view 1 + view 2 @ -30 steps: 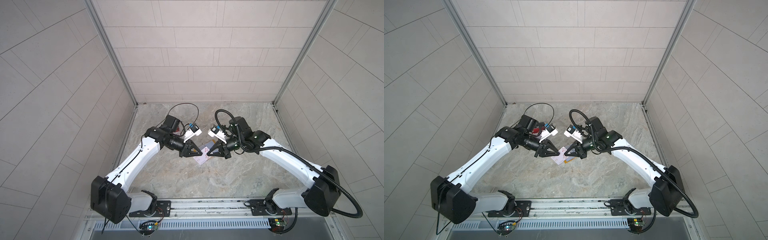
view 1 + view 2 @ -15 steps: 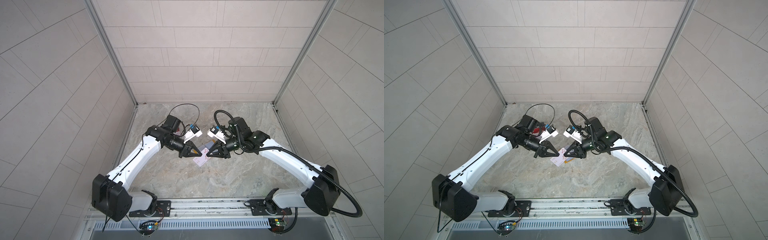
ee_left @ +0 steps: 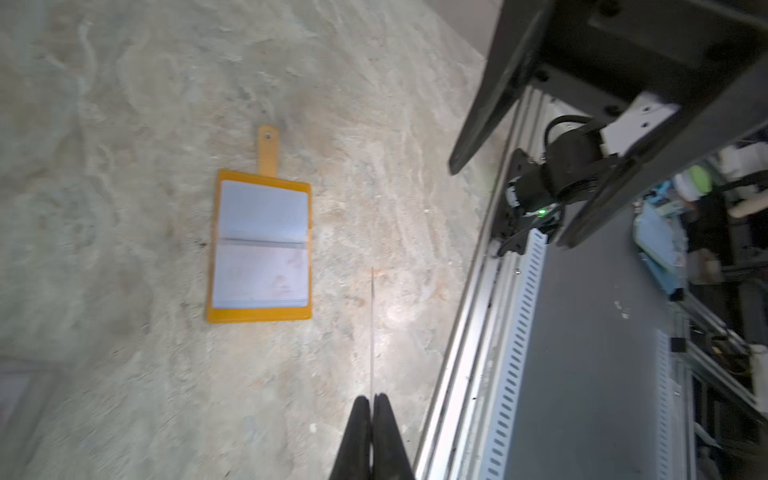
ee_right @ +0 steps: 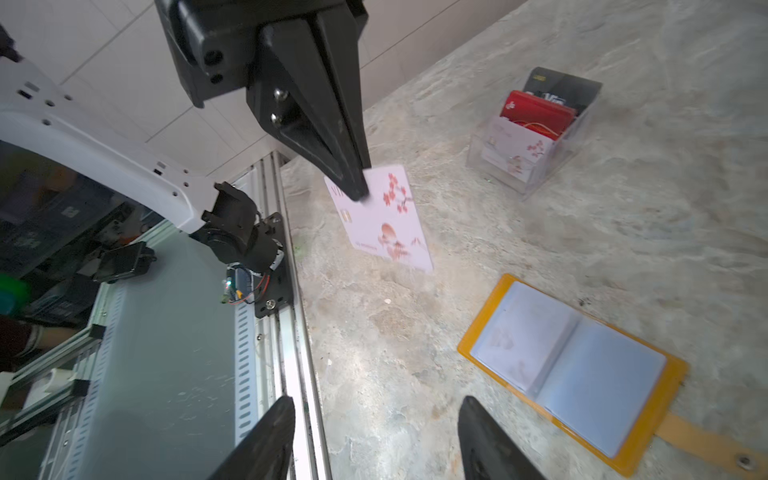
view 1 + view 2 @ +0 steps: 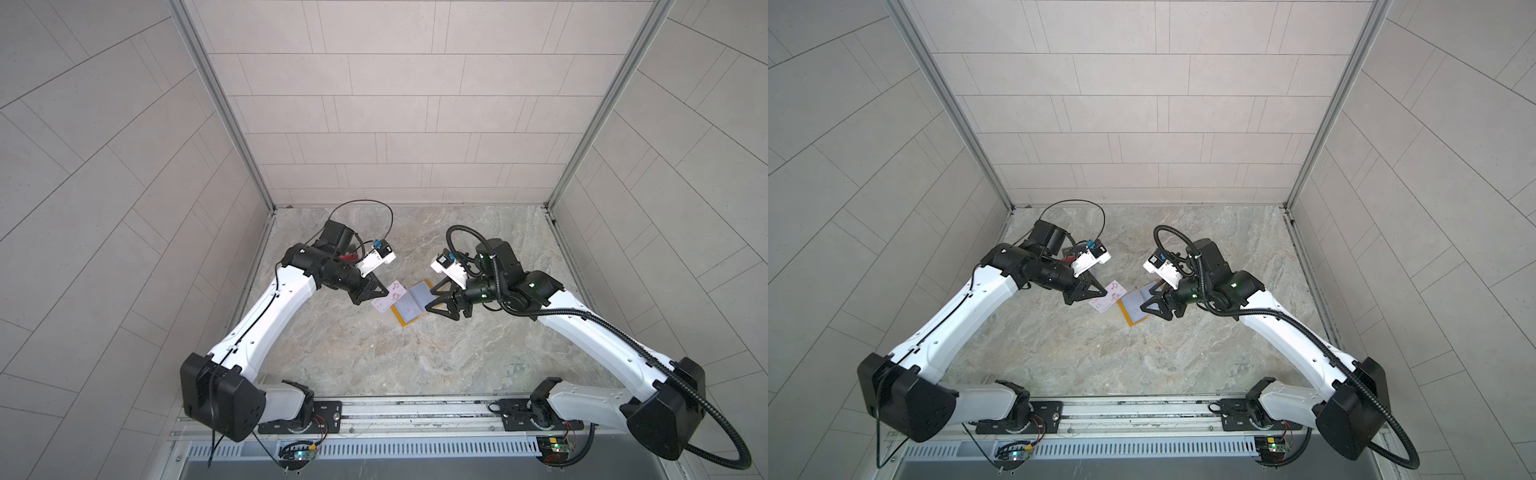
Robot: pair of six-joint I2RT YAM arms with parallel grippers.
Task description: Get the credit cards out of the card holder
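The mustard-yellow card holder (image 5: 409, 306) (image 5: 1135, 309) lies open and flat on the stone table, its tab (image 3: 267, 149) stretched out and its bluish sleeves (image 4: 582, 374) facing up. Faint red marks show through one sleeve (image 3: 286, 278). My left gripper (image 5: 383, 295) (image 5: 1102, 296) (image 3: 372, 399) is shut on a white credit card with red blossoms (image 4: 386, 220) (image 5: 387, 300). The card hangs above the table just left of the holder. In the left wrist view it is only a thin edge (image 3: 372, 332). My right gripper (image 5: 430, 300) (image 5: 1145, 301) (image 4: 376, 403) hovers open and empty over the holder's right side.
A clear tiered stand (image 4: 528, 137) with white, red and dark cards stands behind my left arm; only a red bit (image 5: 348, 257) shows in a top view. The metal rail (image 4: 291, 332) runs along the table's front edge. Tiled walls close in three sides.
My right gripper has opened and drawn back to the right. My left gripper has shut on the white card and drawn it left, clear of the holder, which now lies flat.
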